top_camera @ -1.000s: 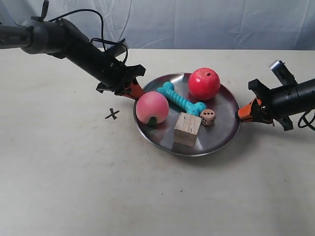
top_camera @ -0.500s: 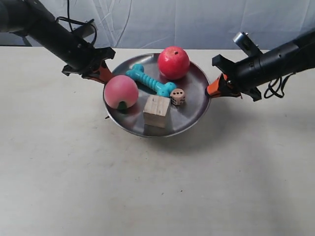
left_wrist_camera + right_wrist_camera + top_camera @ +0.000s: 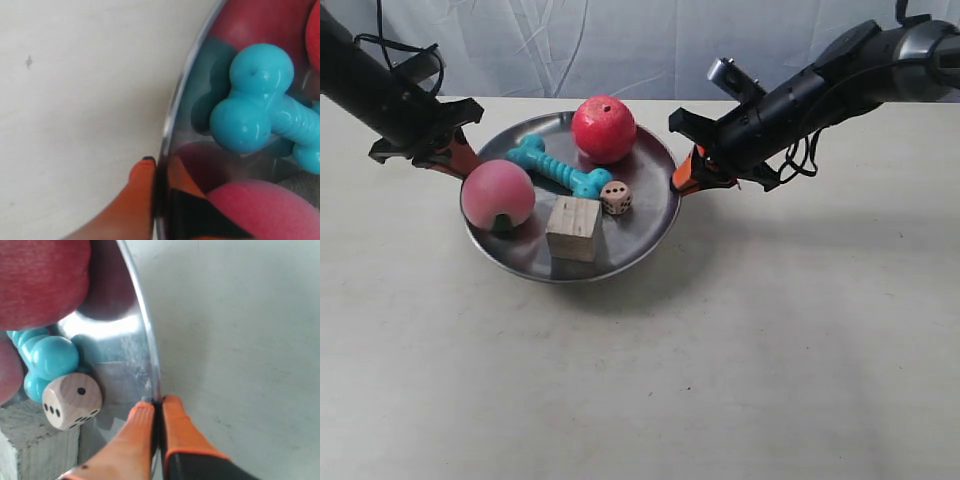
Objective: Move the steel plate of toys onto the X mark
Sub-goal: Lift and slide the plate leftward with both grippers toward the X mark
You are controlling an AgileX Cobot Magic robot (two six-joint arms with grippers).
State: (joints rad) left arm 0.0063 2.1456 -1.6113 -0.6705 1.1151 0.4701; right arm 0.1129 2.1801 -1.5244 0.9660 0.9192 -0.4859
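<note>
The steel plate (image 3: pixel 655 215) hangs a little above the table, casting a shadow below. It carries the red ball (image 3: pixel 604 128), pink peach (image 3: pixel 497 194), teal bone (image 3: pixel 557 167), wooden cube (image 3: pixel 573 228) and die (image 3: pixel 615 197). My left gripper (image 3: pixel 455 158), on the arm at the exterior view's left, is shut on the rim beside the peach. In the left wrist view, the left gripper (image 3: pixel 157 167) pinches the rim (image 3: pixel 177 100) near the bone (image 3: pixel 255 100). My right gripper (image 3: pixel 685 178) is shut on the opposite rim, and in the right wrist view the right gripper (image 3: pixel 156 402) is near the die (image 3: pixel 71 400). The X mark is hidden.
A pale tabletop (image 3: pixel 770 350) spreads all round the plate. A wrinkled white cloth backdrop (image 3: pixel 650 45) closes off the far edge. Black cables (image 3: pixel 805 150) trail from the right arm.
Both arms have carried the plate toward the exterior view's left and slightly farther back. The X mark, visible one second ago, is now covered by the plate.
</note>
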